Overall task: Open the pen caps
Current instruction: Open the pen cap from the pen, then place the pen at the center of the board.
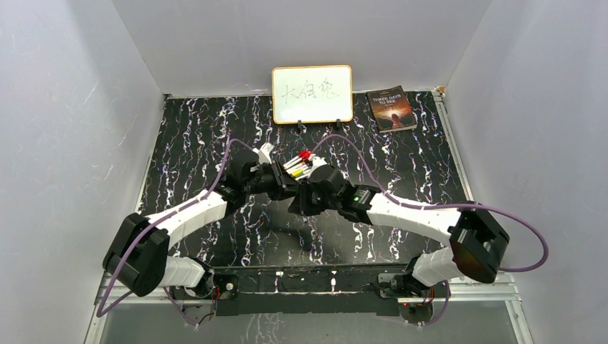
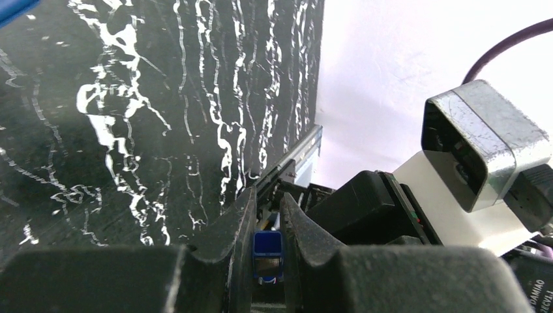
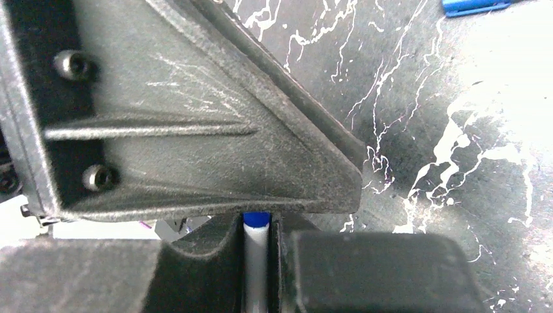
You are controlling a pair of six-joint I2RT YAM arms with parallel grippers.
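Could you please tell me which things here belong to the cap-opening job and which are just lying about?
Job: blue cap, in the left gripper; white pen, in the right gripper; pile of pens.
Lying about: whiteboard; book.

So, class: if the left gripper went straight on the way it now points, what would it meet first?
Most likely the right gripper, shut on the pen: the left gripper, shut on a blue cap, points straight at its black body, close ahead. Depth is hard to judge.
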